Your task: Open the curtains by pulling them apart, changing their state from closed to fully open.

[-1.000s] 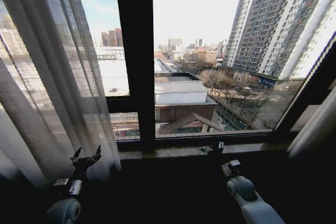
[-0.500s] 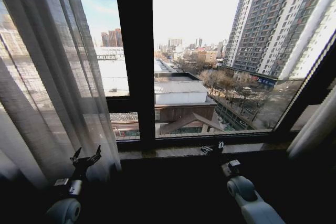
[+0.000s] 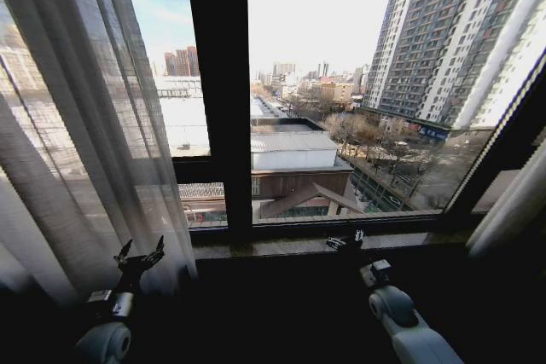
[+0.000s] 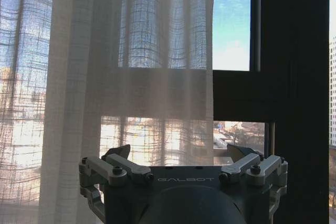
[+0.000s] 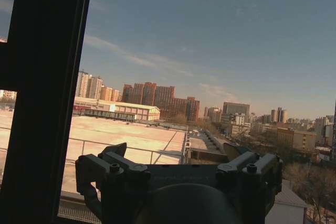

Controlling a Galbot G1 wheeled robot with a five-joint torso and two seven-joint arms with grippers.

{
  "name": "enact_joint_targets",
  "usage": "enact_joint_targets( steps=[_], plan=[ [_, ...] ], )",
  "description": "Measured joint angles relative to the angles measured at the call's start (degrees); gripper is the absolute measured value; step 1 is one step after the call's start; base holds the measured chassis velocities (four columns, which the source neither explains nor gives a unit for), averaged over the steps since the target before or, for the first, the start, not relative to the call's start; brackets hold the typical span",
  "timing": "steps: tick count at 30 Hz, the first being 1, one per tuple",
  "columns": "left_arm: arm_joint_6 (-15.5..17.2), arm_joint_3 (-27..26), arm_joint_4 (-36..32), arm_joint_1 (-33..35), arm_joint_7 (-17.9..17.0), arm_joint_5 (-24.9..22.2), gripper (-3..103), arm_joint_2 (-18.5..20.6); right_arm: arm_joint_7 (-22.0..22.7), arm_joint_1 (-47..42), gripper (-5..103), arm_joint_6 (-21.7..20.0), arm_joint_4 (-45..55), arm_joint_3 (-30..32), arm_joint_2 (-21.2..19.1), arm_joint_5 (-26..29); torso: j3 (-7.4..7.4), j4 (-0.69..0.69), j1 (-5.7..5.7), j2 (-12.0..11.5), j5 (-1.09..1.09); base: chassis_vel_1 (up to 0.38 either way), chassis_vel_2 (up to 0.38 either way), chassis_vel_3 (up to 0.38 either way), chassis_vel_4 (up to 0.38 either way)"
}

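Note:
The left curtain [image 3: 77, 142] hangs gathered over the left part of the window, sheer white with long pleats. A strip of the right curtain [image 3: 514, 208] shows at the far right edge. Between them the glass is uncovered. My left gripper [image 3: 141, 255] stands open just in front of the left curtain's inner edge, holding nothing. In the left wrist view that gripper [image 4: 180, 153] faces the sheer curtain [image 4: 131, 77], fingers apart. My right gripper [image 3: 345, 241] is raised near the sill at centre right, open and empty. In the right wrist view this gripper [image 5: 176, 151] points at bare glass.
A thick dark window post [image 3: 219, 91] divides the glass, also seen as the post [image 5: 47, 93] beside the right gripper. A dark sill [image 3: 316, 246] runs under the window. City buildings lie outside.

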Motion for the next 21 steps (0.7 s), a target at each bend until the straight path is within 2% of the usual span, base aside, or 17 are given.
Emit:
enact_joint_targets(
  steps=[6,8,9,12,13,16,17,19,20,21],
  plan=[
    [0.50,0.61,0.31,-0.82,-0.21,-0.01,100,0.14,0.00,0.00,100,0.00,0.00,0.00,0.00,0.00,0.00,0.03,0.00,0.00,0.01,0.000,0.000,0.000,0.000],
    [2.70,3.00,1.64,-3.99,-1.50,-0.23,100,0.88,0.00,0.00,100,0.00,0.00,0.00,0.00,0.00,0.00,0.01,0.00,0.00,0.00,0.000,0.000,0.000,0.000],
    [2.70,3.00,1.64,-3.99,-1.50,-0.23,100,0.88,0.00,0.00,100,0.00,0.00,0.00,0.00,0.00,0.00,0.01,0.00,0.00,0.00,0.000,0.000,0.000,0.000],
    [7.41,8.19,4.55,-10.83,-4.27,-0.83,100,2.49,0.00,0.00,100,0.00,0.00,0.00,0.00,0.00,0.01,-0.02,0.00,-0.01,0.00,0.000,0.000,0.000,0.000],
    [7.41,8.19,4.55,-10.83,-4.27,-0.83,100,2.49,0.00,0.00,100,0.00,0.00,0.00,0.00,0.00,0.01,-0.02,0.00,-0.01,0.00,0.000,0.000,0.000,0.000],
    [10.99,12.10,6.74,-15.96,-6.38,-1.29,100,3.67,0.00,0.00,100,0.00,0.00,0.00,0.00,0.00,0.01,-0.01,0.01,-0.01,0.00,0.000,0.000,0.000,0.000],
    [13.30,14.67,8.15,-19.32,-7.73,-1.58,100,4.46,0.00,0.00,100,0.00,0.00,0.00,0.00,0.00,0.01,0.00,0.01,-0.01,0.00,0.000,0.000,0.000,0.000],
    [14.12,15.56,8.67,-20.48,-8.19,-1.69,100,4.73,0.00,0.00,100,0.00,0.00,0.00,0.00,0.00,0.01,-0.01,0.00,-0.01,0.00,0.000,0.000,0.000,0.000],
    [15.80,17.42,9.73,-23.00,-9.18,-1.91,100,5.33,0.00,0.00,100,0.00,0.00,0.00,0.00,0.00,0.01,-0.02,0.00,-0.01,0.01,0.000,0.000,0.000,0.000],
    [15.05,17.84,11.48,-24.71,-9.35,-2.36,100,6.45,-0.01,0.00,100,0.00,0.00,-0.01,0.00,0.00,0.01,-0.05,0.01,-0.01,-0.06,0.000,0.000,0.000,0.000]
  ],
)
